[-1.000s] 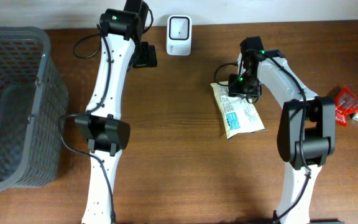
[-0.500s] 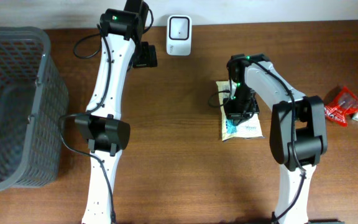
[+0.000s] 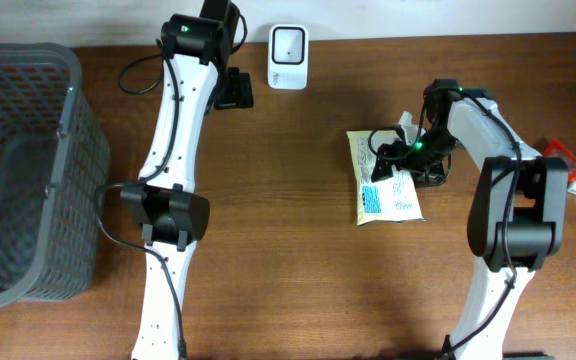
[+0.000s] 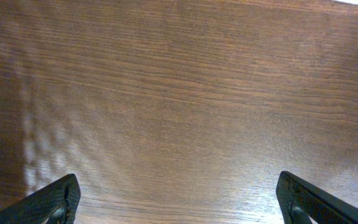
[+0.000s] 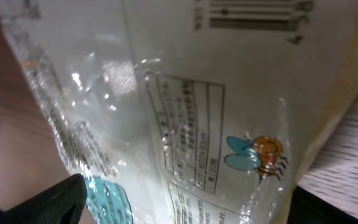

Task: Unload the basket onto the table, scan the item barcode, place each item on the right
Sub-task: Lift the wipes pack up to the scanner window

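Right end effector [image 3: 388,160] spread over packet [image 3: 388,200] — left end effector [image 4: 179,202] spread too; basket [image 3: 28,50] well apart.

A mock shop checkout on a wooden table [image 3: 288,290]; grey shopping basket [image 3: 86,170], white barcode scanner [image 3: 288,57], packaged snacks [image 3: 388,200].

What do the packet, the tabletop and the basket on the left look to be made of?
The packet looks like thin glossy plastic film, going by its wrinkles and glare. The table is wood or wood-look laminate, matte brown with grain lines; I can't tell which. The basket is probably moulded grey plastic, with open mesh walls.
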### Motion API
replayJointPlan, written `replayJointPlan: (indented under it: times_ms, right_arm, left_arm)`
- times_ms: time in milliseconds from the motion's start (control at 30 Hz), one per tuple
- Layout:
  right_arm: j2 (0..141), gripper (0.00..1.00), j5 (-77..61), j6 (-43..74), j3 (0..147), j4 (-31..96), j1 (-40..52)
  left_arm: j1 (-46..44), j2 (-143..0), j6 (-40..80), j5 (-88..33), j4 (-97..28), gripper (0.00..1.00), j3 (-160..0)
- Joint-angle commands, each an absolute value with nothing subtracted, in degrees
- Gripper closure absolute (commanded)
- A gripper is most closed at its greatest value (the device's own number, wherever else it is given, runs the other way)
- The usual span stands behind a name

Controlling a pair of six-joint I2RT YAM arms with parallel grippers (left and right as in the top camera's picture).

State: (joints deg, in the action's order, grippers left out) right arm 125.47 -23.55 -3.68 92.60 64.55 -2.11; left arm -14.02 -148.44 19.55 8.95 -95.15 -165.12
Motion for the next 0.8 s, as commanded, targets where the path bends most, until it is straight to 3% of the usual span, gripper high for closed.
replayJointPlan:
  times_ms: [0,33,100,200,300,467,500,567,600,767]
  right_arm:
    - [126.96,0.46,-26.59,-2.02,87.94,61.30,-2.35]
    - [126.96,0.68,-26.39,-1.45,90.56,63.75,-2.76]
    - [126.93,0.96,-26.33,-1.45,96.86,67.88,-3.03]
    - [126.67,0.96,-22.70,0.89,109.82,75.72,-3.03]
    - [126.58,0.96,1.83,10.02,125.54,84.95,-0.54]
    - [127.26,0.96,12.73,11.07,120.22,78.98,12.78]
    - [127.37,0.44,14.17,11.07,117.75,77.73,12.36]
    - [127.57,0.07,16.14,8.40,111.50,72.49,10.52]
    - [127.79,0.02,20.43,8.38,105.80,67.72,10.52]
    - [127.79,0.02,25.74,8.19,93.10,53.04,7.29]
  left_arm:
    - [-14.57,-148.07,19.90,8.78,-95.22,0.01,-165.99]
    - [-14.57,-148.07,19.90,8.78,-95.22,0.01,-165.99]
    - [-14.63,-148.07,19.90,8.78,-95.22,0.01,-165.99]
    - [-14.61,-148.07,19.92,8.78,-95.22,0.01,-165.99]
    - [-14.63,-148.07,19.90,8.78,-95.22,0.01,-165.99]
    - [-14.61,-148.07,19.90,8.78,-95.22,0.01,-165.99]
    - [-14.63,-148.07,19.90,8.78,-95.22,0.01,-165.99]
    - [-14.63,-148.07,19.90,8.78,-95.22,0.01,-165.99]
    - [-14.63,-148.07,19.92,8.78,-95.22,0.01,-165.99]
    - [-14.61,-148.07,19.90,8.78,-95.22,0.01,-165.99]
